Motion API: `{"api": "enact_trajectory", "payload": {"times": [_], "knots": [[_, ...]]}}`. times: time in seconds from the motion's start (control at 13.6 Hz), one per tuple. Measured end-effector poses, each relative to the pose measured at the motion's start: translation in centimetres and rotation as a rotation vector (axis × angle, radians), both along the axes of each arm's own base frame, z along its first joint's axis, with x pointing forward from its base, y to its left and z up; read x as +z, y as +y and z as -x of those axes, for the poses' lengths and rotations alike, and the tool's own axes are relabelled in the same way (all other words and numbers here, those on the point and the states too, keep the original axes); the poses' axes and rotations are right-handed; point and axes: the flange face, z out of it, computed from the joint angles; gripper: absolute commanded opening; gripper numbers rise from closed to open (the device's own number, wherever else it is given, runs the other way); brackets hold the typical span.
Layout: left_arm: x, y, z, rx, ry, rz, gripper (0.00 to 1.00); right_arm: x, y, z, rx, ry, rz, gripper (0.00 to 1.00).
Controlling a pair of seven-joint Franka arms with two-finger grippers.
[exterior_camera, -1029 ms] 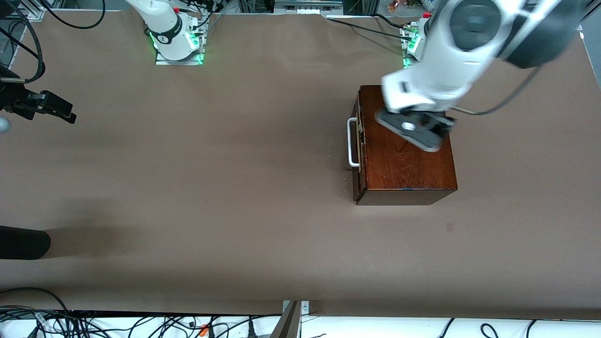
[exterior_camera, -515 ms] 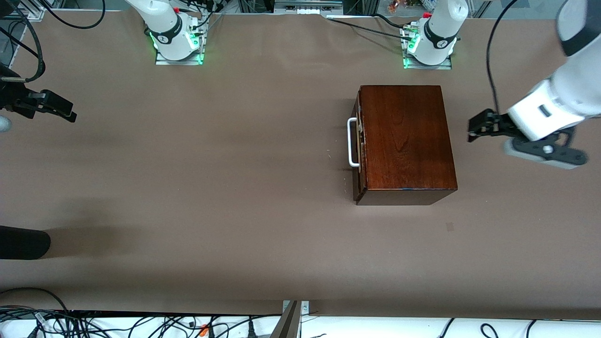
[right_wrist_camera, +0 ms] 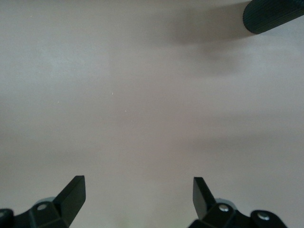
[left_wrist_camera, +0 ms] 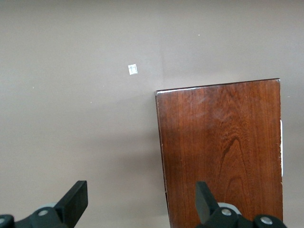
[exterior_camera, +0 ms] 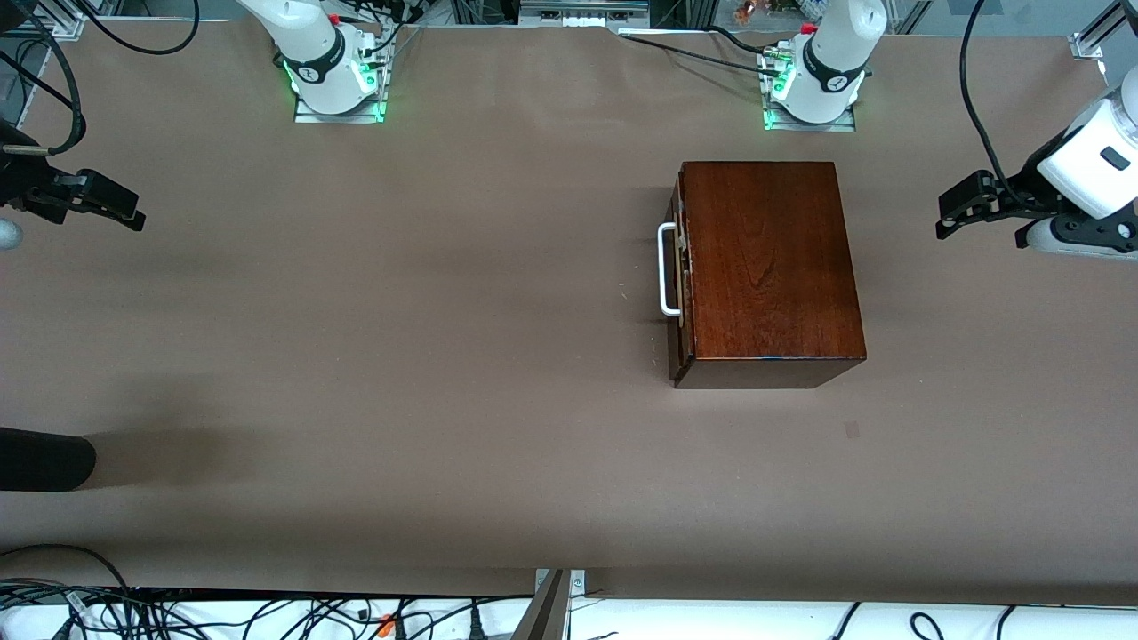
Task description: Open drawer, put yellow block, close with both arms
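Observation:
The mahogany box [exterior_camera: 769, 267] stands on the table near the left arm's base. The drawer's dark front with its white bar handle [exterior_camera: 665, 271] faces the right arm's end, pushed in with only a thin pale strip showing. The yellow block is out of view. My left gripper [exterior_camera: 944, 213] hangs open over the table beside the box, toward the left arm's end. In the left wrist view the left gripper [left_wrist_camera: 141, 202] is empty, with the box top [left_wrist_camera: 223, 152] beneath one finger. My right gripper [exterior_camera: 132, 213] waits open at the right arm's end, the right gripper [right_wrist_camera: 138, 194] over bare table.
A black rounded object [exterior_camera: 44, 458] lies at the table's edge at the right arm's end, also seen as the black object [right_wrist_camera: 273, 14] in the right wrist view. A small pale tag [left_wrist_camera: 133, 70] lies on the brown table [exterior_camera: 400, 311] near the box. Cables run along the near edge.
My left arm has swung from over the box top out toward the left arm's end of the table. The right arm and the box have not moved.

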Motion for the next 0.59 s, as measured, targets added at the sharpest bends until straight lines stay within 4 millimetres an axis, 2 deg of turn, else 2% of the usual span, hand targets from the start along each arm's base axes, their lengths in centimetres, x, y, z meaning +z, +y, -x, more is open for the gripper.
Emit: {"api": "enact_trajectory", "payload": {"times": [0.59], "knots": [[-0.7,1.4,0.0,0.026,0.016,0.002,1.0,0.0,0.0,0.0,0.0,-0.001,0.0,1.0]]}}
